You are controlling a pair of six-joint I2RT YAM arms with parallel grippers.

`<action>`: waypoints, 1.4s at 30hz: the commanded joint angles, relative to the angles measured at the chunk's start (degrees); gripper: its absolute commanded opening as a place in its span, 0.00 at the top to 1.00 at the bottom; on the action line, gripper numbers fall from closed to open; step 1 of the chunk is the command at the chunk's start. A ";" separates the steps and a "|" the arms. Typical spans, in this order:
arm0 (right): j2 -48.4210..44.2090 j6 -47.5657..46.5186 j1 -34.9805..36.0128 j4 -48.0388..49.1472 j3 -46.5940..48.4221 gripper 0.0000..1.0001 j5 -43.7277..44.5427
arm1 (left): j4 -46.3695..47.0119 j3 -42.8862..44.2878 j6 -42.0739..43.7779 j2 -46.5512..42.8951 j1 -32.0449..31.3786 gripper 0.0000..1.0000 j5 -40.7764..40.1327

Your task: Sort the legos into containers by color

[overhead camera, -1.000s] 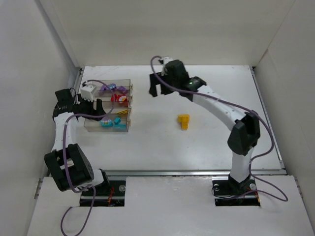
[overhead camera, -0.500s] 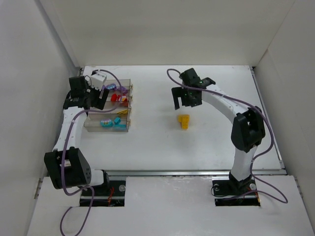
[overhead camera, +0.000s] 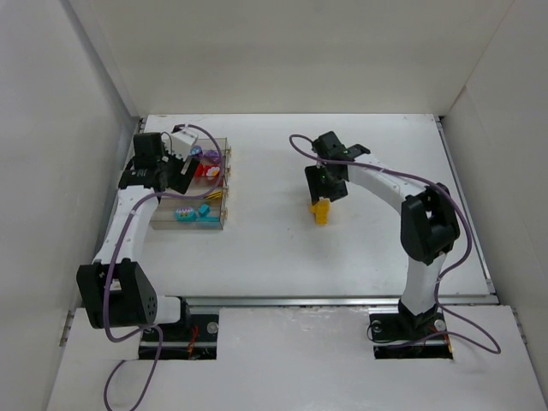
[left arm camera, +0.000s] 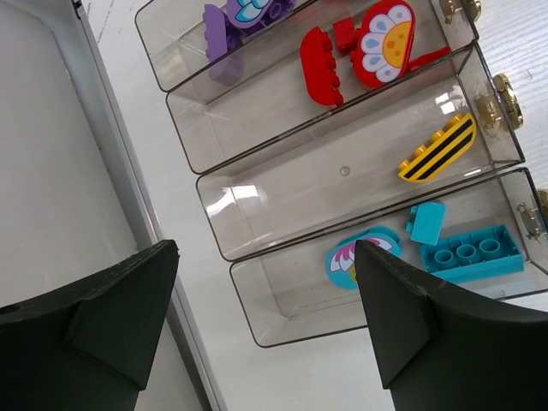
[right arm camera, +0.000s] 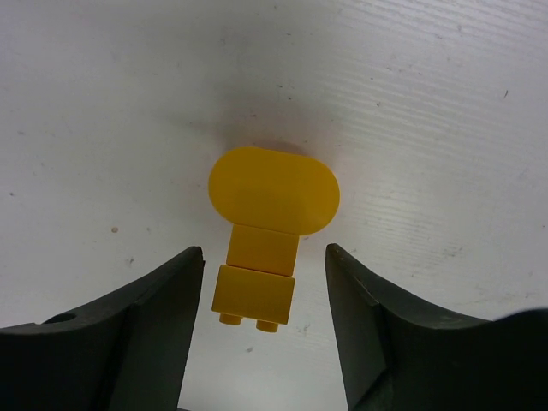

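You are on the pick of what looks like the last loose piece. The yellow lego (right arm camera: 270, 227) lies alone on the table (overhead camera: 257, 257), right of centre and well apart from the containers (overhead camera: 193, 226) at the left. Your right gripper (right arm camera: 264, 257) is down over it with its fingers half spread, one on each side of the brick's narrow stem. A sliver of table shows on both sides, so nothing is gripped yet. Your left gripper (left arm camera: 265, 265) hangs above the containers, spread wide and holding nothing.

In the left wrist view the sorting looks nearly done. There are purple pieces (left arm camera: 227, 34) in the farthest bin, red pieces (left arm camera: 321, 64) in the next, a striped yellow piece (left arm camera: 438, 150) in the third and cyan pieces (left arm camera: 471, 254) in the nearest.

The next move, as I judge it, calls for you to close squarely on the stem, lift clear, carry left to the third bin and release beside the striped piece. Mind the left arm: it sits over that row, and the two may crowd each other.

A second ago the right arm was farther off and to the left, towards the containers, with its fingers wide. Half a second ago it hovered just above the lego. Now it has dropped and narrowed. The left gripper has shifted toward the far end of the row. The yellow lego and the bin contents have not moved.
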 commanded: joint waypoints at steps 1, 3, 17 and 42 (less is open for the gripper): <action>-0.66 0.82 -0.06 0.86 -0.84 0.36 -1.32 | -0.52 2.49 0.83 -3.08 -0.22 0.18 -0.73; -0.13 0.82 -0.06 0.86 -0.84 0.36 -1.32 | -0.52 2.49 0.83 -3.08 -0.22 0.18 -0.73; -1.36 1.34 -0.06 0.86 -1.45 1.00 -0.62 | -1.57 3.10 -2.33 -3.08 -0.75 0.17 0.42; 0.04 -5.25 0.47 20.82 15.60 1.00 -42.98 | 3.96 2.66 42.83 0.08 -16.82 0.01 29.42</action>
